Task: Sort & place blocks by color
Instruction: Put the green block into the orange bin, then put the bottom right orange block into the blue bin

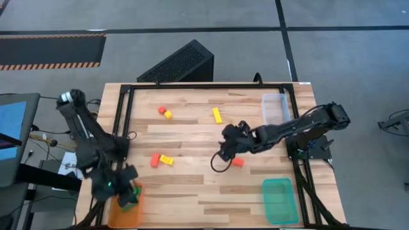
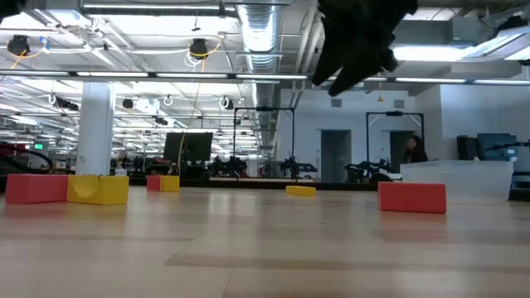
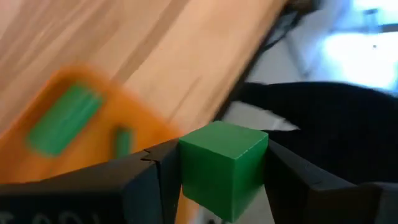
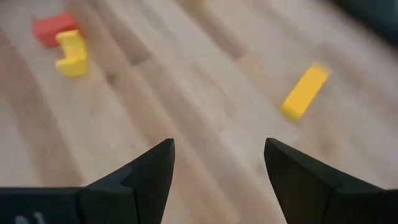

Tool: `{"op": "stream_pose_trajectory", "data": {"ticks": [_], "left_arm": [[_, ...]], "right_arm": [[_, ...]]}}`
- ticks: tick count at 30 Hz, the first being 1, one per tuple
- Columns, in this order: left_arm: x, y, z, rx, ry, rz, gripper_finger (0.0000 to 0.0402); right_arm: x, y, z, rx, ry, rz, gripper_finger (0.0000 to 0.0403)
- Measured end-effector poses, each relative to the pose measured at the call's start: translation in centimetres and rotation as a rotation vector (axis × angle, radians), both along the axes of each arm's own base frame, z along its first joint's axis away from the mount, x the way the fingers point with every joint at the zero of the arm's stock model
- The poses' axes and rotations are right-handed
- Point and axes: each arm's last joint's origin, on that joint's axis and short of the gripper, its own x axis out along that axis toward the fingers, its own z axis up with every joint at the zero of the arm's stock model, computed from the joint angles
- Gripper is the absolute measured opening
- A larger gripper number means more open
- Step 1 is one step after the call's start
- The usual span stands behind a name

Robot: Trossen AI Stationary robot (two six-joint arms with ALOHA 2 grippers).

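Note:
My left gripper (image 1: 126, 190) is shut on a green cube (image 3: 221, 168) over the orange tray (image 1: 121, 214) at the table's near left corner. In the tray lie two green blocks (image 3: 62, 118) (image 3: 123, 140). My right gripper (image 4: 217, 174) is open and empty above mid-table (image 1: 225, 153), high in the low view (image 2: 364, 41). A red block (image 1: 238, 162) lies flat on the wood just beside it. A red block (image 1: 154, 160) and a yellow one (image 1: 166, 160) lie together left of centre. A red-and-yellow pair (image 1: 165, 112) and a yellow bar (image 1: 217, 115) lie farther back. My left gripper pinches the green cube by two opposite side faces (image 3: 186, 171) between its two fingers. The cube's top face and two front faces show between the fingers. It is lifted clear, above the orange tray's edge.
A clear tray (image 1: 275, 107) stands at the far right and a teal tray (image 1: 278, 200) at the near right. A black frame (image 1: 204, 86) runs around the table's edges. A black box (image 1: 179, 64) stands on the floor behind the table.

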Motion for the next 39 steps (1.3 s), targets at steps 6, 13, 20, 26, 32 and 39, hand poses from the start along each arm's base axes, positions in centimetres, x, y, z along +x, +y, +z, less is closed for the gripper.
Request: {"op": "stream_pose_trajectory", "data": {"ticks": [6, 13, 20, 26, 32, 39], "left_arm": [[-1.2, -2.2, -3.1, 0.124, 0.177, -0.028, 0.02], [-1.2, -3.5, -4.8, 0.13, 0.323, -0.097, 0.0231], [-0.2, -2.3, -4.1, 0.167, 0.222, -0.075, 0.0236], [1.2, 0.6, -2.0, 0.243, -0.002, 0.057, 0.0237], [2.8, 4.0, 0.4, 0.313, -0.225, 0.208, 0.0237], [5.1, 6.5, 2.8, 0.352, -0.453, 0.201, 0.0238]], "right_arm": [[-0.2, -0.1, -1.1, 0.146, 0.026, 0.004, 0.027], [-2.6, 0.5, -1.5, 0.361, 0.291, 0.143, 0.027], [-4.0, 2.2, -3.0, 0.332, 0.391, 0.212, 0.027], [-2.2, 2.8, -3.4, 0.479, 0.146, 0.198, 0.027], [-0.7, 2.5, -1.1, 0.619, -0.022, 0.173, 0.027], [-2.8, 2.1, 5.8, 0.516, -0.037, 0.134, 0.027]]}}
